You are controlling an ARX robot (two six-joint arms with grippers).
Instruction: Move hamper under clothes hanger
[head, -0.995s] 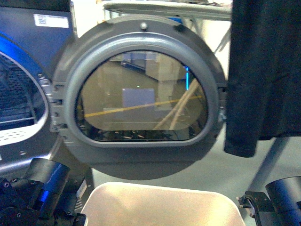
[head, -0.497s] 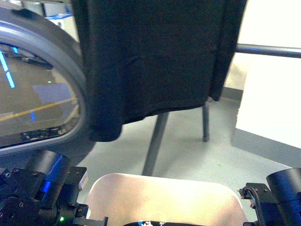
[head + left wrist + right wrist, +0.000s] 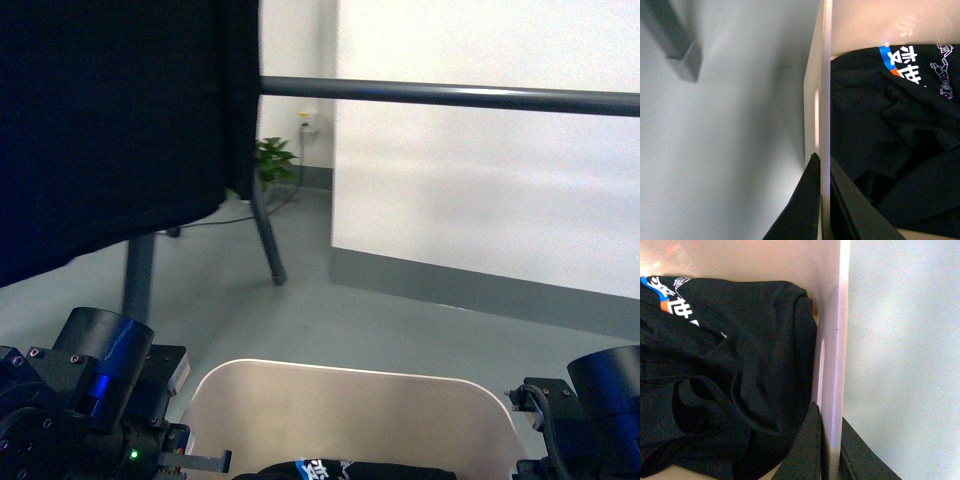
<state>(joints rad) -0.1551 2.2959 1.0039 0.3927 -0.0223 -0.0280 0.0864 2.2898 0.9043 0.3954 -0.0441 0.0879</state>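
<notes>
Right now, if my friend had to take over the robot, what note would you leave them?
Left gripper: shut on one side wall of the hamper, one finger inside, one outside.
Right gripper: shut on the opposite wall the same way.
Hamper: low in front of the robot, between the arms, with dark clothes in it.
Clothes rack: its bar runs across ahead and higher up, with a black garment hanging toward the left.
Done: hamper gripped on both sides, robot facing the rack.
Left: probably bring the hamper forward until it sits under the bar, then let go.
</notes>
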